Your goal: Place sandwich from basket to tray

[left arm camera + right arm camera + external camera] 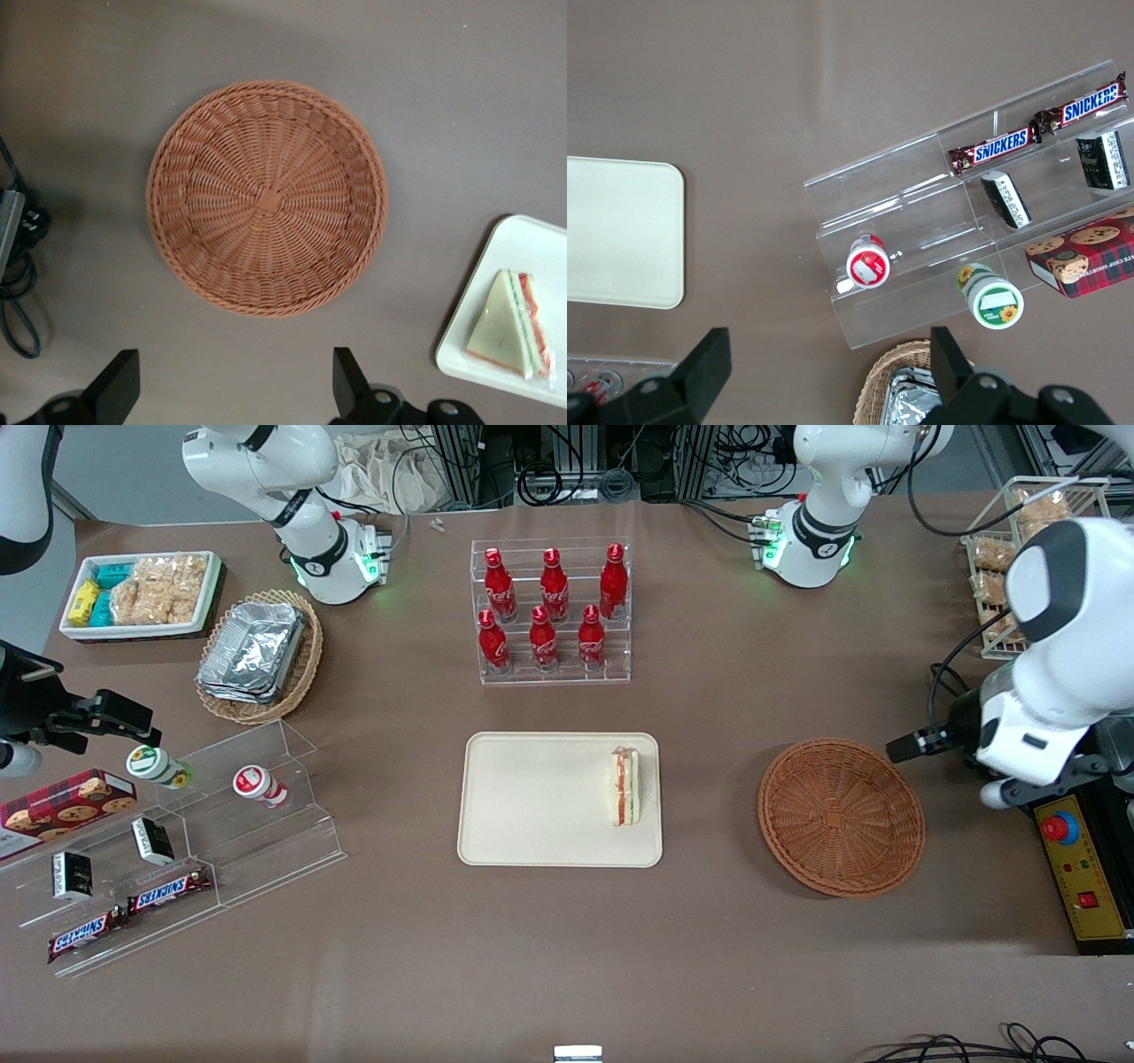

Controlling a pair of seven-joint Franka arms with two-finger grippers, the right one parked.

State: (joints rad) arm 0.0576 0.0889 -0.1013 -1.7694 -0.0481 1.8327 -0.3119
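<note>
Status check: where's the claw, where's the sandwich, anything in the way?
Claw open, holding nothing, above the basket. Sandwich on the tray, at its basket-side edge. Basket has nothing in it. Nothing in the way.

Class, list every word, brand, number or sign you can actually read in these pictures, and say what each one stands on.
"SNICKERS": on each of the two Snickers bars on the clear acrylic stand.
Red bottles: white script, too blurred to read.
Cookie box, two cups, small dark packets: print too small to read.
Sandwich, tray, basket, gripper: no text.
</note>
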